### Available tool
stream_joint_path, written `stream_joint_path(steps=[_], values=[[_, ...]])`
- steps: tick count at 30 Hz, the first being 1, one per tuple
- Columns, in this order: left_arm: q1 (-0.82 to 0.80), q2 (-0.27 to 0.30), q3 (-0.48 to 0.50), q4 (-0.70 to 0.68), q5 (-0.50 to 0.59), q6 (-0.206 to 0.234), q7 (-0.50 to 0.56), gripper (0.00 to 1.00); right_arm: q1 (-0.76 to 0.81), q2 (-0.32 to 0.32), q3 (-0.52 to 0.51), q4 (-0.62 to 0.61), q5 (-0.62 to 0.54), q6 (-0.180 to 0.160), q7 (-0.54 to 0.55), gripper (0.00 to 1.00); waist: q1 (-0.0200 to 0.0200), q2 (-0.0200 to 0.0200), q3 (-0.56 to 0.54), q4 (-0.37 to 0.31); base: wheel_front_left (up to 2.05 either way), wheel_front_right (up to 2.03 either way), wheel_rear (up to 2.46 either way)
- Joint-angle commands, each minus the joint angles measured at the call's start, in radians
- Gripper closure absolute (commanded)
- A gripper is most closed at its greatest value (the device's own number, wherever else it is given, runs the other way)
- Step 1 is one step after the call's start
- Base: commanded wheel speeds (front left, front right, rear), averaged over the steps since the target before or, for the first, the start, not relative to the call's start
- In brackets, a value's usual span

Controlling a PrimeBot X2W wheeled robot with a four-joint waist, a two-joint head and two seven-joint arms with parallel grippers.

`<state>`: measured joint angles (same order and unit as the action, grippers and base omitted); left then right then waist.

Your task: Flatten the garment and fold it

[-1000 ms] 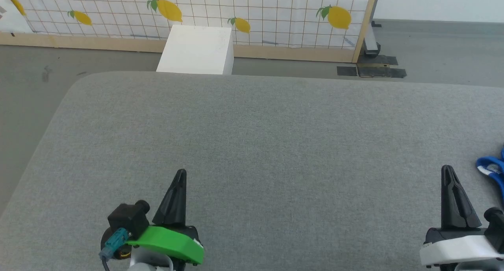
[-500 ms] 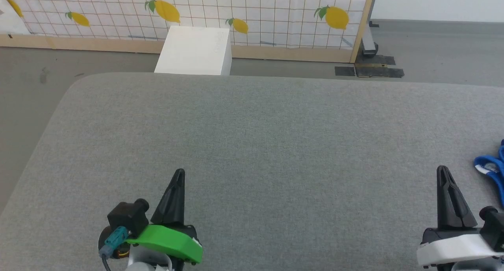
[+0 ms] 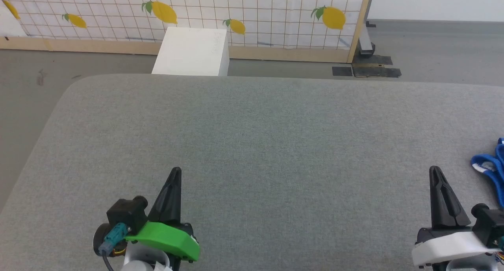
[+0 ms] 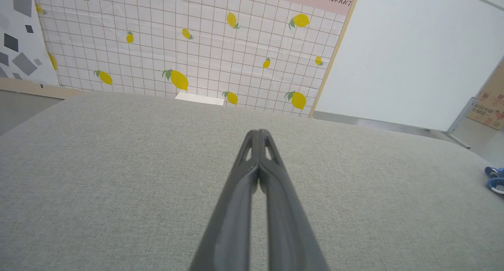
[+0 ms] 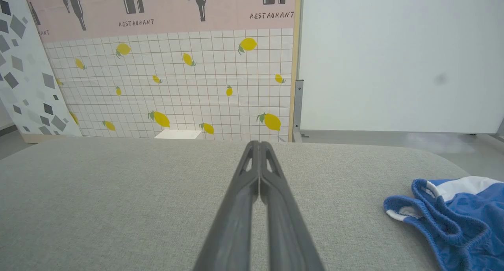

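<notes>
Trouble is likeliest at the garment (image 3: 490, 166), bunched at 3 o'clock on the grey table (image 3: 252, 125), at 2 o'clock of the right gripper (image 3: 434, 170). That gripper and the left gripper (image 3: 176, 171) are pressed together and empty; if approached so, the garment could be shoved off the table's side.

The garment (image 5: 468, 223) is coloured bright blue, with white patches. The padded surface (image 3: 252, 145) is covered in plain grey, and the backdrop (image 3: 275, 11) is gridded white (yellow lemons, green leaves).
</notes>
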<state>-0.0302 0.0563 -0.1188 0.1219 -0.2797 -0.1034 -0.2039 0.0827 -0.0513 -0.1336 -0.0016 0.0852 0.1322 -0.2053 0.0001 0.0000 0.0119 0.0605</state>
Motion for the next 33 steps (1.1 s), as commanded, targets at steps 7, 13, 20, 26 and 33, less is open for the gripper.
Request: stream_joint_path(steps=[7,13,20,26,33], values=[[0.008,-0.002,0.012,-0.012,0.029,0.014,0.017,1.0,-0.019,0.0,0.013,0.0,-0.014,0.0,0.019,1.0,0.0,0.0,-0.001,-0.005,0.0,0.0,0.0],[0.01,-0.002,0.019,-0.019,0.045,0.019,0.029,1.0,-0.023,0.0,0.021,0.001,-0.018,0.0,0.032,1.0,0.0,0.0,-0.002,-0.008,0.0,0.0,0.0],[0.012,-0.002,0.029,-0.03,0.069,0.028,0.047,1.0,-0.029,0.0,0.033,0.001,-0.025,0.0,0.049,1.0,0.0,0.0,-0.003,-0.014,0.0,0.0,0.0],[0.013,-0.003,0.036,-0.037,0.086,0.034,0.059,1.0,-0.033,0.0,0.04,0.001,-0.03,-0.001,0.061,1.0,0.0,0.0,-0.003,-0.017,0.0,0.0,0.0],[0.015,-0.003,0.044,-0.046,0.105,0.041,0.074,1.0,-0.038,0.001,0.05,0.001,-0.035,-0.001,0.076,1.0,0.0,0.0,-0.004,-0.022,0.0,0.0,0.0]])
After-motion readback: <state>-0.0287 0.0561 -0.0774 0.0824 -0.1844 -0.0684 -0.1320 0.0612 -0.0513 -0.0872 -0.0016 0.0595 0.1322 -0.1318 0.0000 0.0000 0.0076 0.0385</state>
